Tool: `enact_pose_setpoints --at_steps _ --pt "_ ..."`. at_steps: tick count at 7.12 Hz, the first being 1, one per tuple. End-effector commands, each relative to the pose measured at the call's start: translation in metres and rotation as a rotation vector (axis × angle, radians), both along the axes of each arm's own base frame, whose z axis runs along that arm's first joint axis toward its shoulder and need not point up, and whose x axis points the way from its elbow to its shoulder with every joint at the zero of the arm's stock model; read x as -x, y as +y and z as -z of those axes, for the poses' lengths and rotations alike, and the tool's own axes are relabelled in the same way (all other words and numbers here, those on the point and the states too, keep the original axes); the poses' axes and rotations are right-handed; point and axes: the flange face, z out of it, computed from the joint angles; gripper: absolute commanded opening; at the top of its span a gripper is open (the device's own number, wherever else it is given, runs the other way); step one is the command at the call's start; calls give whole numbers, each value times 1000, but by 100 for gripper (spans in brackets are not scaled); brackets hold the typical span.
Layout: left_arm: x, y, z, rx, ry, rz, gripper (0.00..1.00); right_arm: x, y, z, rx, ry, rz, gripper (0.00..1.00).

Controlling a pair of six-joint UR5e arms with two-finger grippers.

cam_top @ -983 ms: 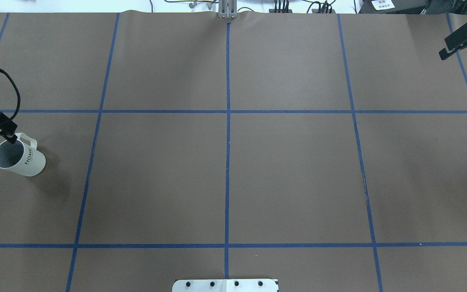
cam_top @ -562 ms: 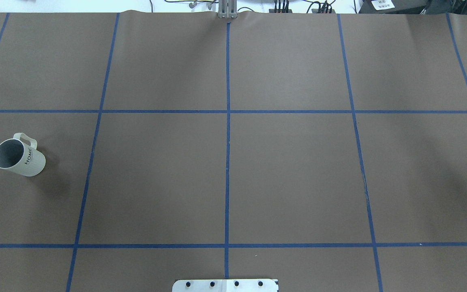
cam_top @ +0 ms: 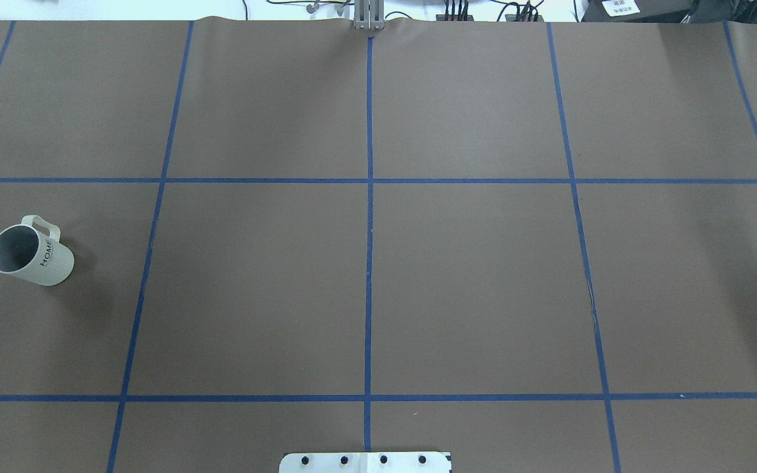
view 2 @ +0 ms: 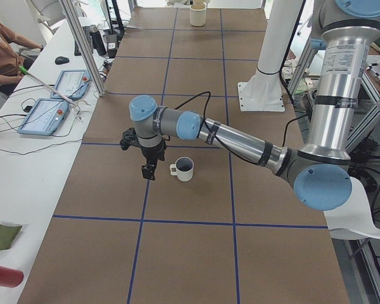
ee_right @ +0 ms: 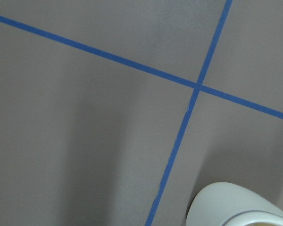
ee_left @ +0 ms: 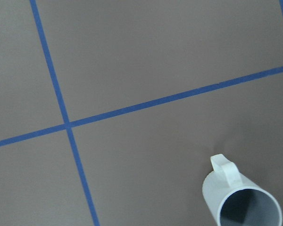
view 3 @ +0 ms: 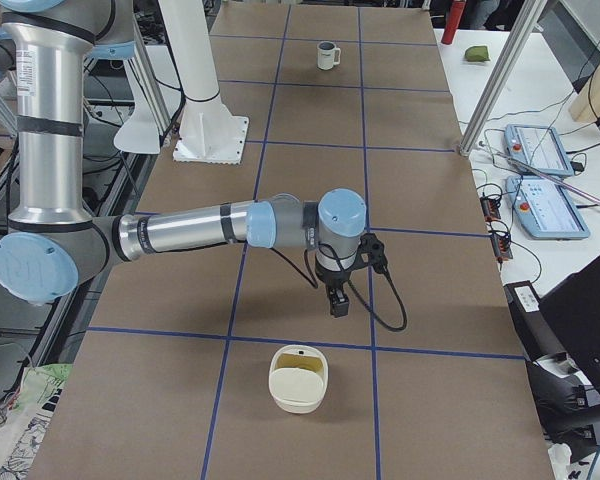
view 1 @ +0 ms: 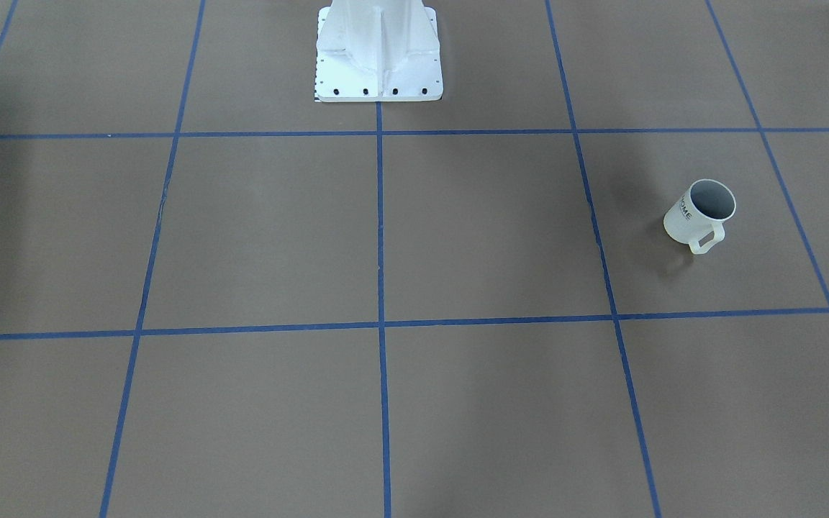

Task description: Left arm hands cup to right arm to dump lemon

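Here, table: a brown paper-covered tabletop (cam_top: 470,282) divided into squares by blue tape lines (cam_top: 369,263), with the white robot pedestal (view 1: 378,50) bolted at the middle of the robot's edge.
Task's thing: the small white smooth cup (cam_top: 31,255), with a squared loop handle and black HOME lettering, stands upright on the paper. It is alone in the middle-row square at the robot's left end of the table.
Cup's inside: grey and shadowed; what lies in it cannot be told.
Left arm: the silver-and-blue left arm (view 2: 240,142) reaches out over the table. Its black two-finger left gripper (view 2: 149,171) points down, raised off the paper and clear of the cup.
Left fingers: spread wide.
Left wrist view: looks down on the cup's rim and handle in the lower right corner, with a tape crossing off to the side.
Right arm: the silver-and-blue right arm (view 3: 190,228) stretches over the opposite end of the table. Its black two-finger right gripper (view 3: 336,300) points down, well apart from the cup. It is near a cream rounded-square bowl (view 3: 299,378) with a yellowish inside, not touching it.
Right fingers: cannot tell whether they are parted or closed.
Surroundings: a white side bench carries two blue-edged control tablets (view 2: 43,116), and a seated person in a brown shirt (view 2: 6,50) is beside it.
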Motion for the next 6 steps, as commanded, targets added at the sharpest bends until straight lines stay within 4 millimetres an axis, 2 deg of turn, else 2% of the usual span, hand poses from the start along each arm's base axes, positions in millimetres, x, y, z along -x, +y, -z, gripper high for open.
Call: enact_pose_setpoints --at_steps 1,2,3,5,6 --pt "22 2 -16 4 -4 9 100 -5 5 -24 1 0 -20 100" --pt "60 5 -18 -2 -9 75 100 -6 4 -24 -1 12 -21 100" --pt "97 12 -34 22 -12 144 100 -6 5 -27 35 4 -51 100" --pt "120 15 -86 109 -12 189 100 -5 3 -24 56 -10 -75 100" --pt "121 14 -81 117 -12 209 100 -5 3 -27 63 -10 -76 100"
